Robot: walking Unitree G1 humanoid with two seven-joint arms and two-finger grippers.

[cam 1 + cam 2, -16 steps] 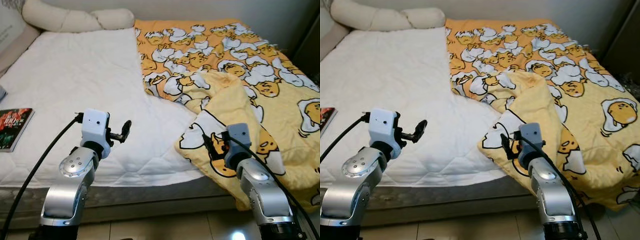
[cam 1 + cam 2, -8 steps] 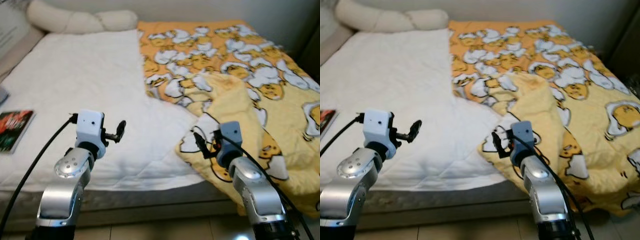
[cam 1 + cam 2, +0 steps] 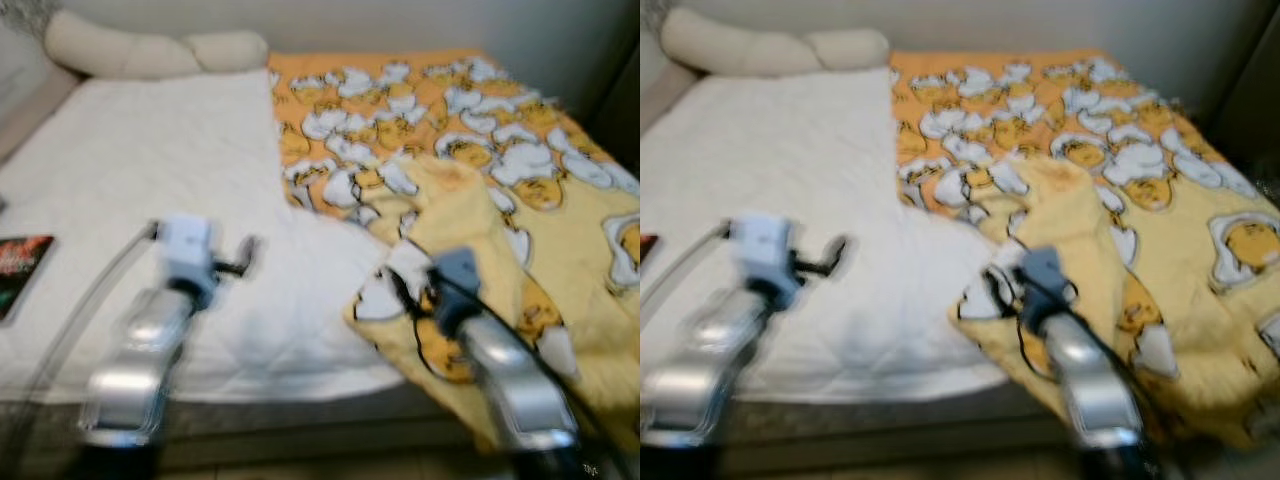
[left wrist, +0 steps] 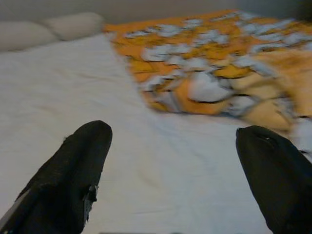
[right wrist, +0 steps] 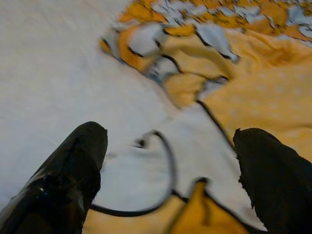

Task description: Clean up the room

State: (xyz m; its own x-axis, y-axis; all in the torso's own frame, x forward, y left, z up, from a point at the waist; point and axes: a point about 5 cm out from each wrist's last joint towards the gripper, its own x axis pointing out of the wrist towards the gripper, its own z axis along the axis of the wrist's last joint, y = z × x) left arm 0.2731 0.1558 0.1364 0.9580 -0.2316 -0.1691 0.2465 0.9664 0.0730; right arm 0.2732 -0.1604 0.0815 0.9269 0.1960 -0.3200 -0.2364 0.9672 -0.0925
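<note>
Bed [image 3: 150, 150]: white sheet half bare.
Blanket [image 3: 470, 200]: bunched on one side of the bed, not spread.
Left gripper [image 4: 170, 161]: fingers wide open, empty, over the bed.
Right gripper [image 5: 168, 161]: fingers wide open, empty, at the blanket's folded corner.
Left to do: nearly everything.

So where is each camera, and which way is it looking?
Left eye: on the head, looking down at the bed; both arms show.
Right eye: beside it, same scene.
Left wrist: looks past the open left gripper at the sheet.
Right wrist: looks past the open right gripper at the blanket.
All share the blanket.
</note>
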